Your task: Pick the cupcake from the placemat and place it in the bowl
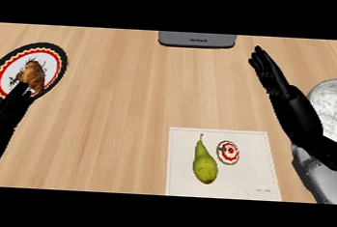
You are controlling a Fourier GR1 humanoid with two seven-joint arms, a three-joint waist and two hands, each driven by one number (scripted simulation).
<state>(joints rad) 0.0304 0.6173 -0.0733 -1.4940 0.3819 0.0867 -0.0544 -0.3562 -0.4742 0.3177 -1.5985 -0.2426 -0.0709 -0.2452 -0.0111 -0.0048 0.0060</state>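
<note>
The right hand (293, 105) is holding its fingers straight, bowl (334, 97) just right of them, cupcake (228, 152) lower left; the left hand (11, 109) is overlapping the croissant (35, 75) with straight fingertips.

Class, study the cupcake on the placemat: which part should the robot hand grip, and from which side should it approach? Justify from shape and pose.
Probably its round sides, coming down from above and from the right. The cupcake stands upright, top facing up, and the pear lies close on its left, while the placemat to its right is bare.
</note>
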